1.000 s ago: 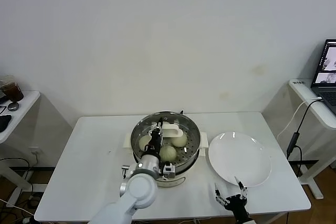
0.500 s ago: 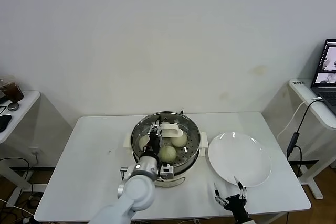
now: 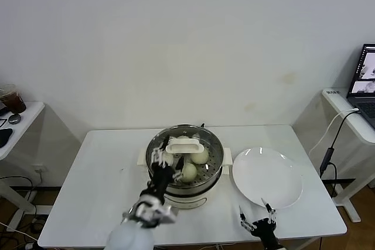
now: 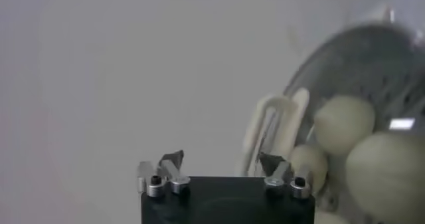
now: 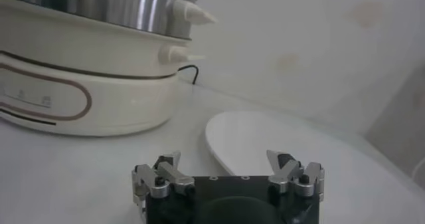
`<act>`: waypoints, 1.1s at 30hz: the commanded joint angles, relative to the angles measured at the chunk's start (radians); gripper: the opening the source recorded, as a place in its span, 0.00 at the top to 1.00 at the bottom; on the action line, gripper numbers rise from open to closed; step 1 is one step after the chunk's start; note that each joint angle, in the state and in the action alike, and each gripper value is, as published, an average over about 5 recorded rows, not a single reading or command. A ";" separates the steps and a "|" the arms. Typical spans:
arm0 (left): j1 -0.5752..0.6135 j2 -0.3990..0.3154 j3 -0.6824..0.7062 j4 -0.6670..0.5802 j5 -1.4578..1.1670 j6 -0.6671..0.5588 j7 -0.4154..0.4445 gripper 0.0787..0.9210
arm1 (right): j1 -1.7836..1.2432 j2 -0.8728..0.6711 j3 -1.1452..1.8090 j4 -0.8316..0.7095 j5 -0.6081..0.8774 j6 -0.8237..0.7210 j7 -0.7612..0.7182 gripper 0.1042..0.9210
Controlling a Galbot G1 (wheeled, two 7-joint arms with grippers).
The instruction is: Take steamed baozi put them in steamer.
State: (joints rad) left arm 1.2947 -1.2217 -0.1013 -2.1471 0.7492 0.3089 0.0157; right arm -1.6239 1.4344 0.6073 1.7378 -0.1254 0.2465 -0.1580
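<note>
My left gripper reached forward from low in the head view, its wrist below and behind the jaws, and the jaws stood spread wide with nothing between them. My right gripper sat low on my right side, pointed forward, its jaws also spread wide and holding nothing.

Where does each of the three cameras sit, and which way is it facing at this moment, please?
Head view: high on the robot, looking down at the table, steamer, plate; both arms show, left gripper open.
Left wrist view: behind the left gripper, facing the lid and buns.
Right wrist view: low over the table, behind the open right gripper, facing steamer and plate.
Shared: all three see the steamer.
</note>
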 commanded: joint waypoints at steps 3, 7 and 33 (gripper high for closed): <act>0.703 -0.100 -0.457 -0.205 -0.828 -0.531 -0.236 0.12 | -0.021 -0.031 -0.012 0.040 0.048 -0.021 -0.021 0.12; 0.783 -0.100 -0.463 -0.179 -0.936 -0.530 -0.267 0.12 | -0.056 -0.059 -0.025 0.096 0.115 -0.050 -0.053 0.12; 0.745 -0.171 -0.430 0.133 -0.896 -0.675 -0.159 0.12 | -0.184 -0.097 -0.053 0.185 0.236 -0.071 -0.020 0.12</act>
State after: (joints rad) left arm 2.0012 -1.3796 -0.5098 -2.0620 -0.1180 -0.3270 -0.1593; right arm -1.7819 1.3449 0.5574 1.9029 0.0814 0.1787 -0.1796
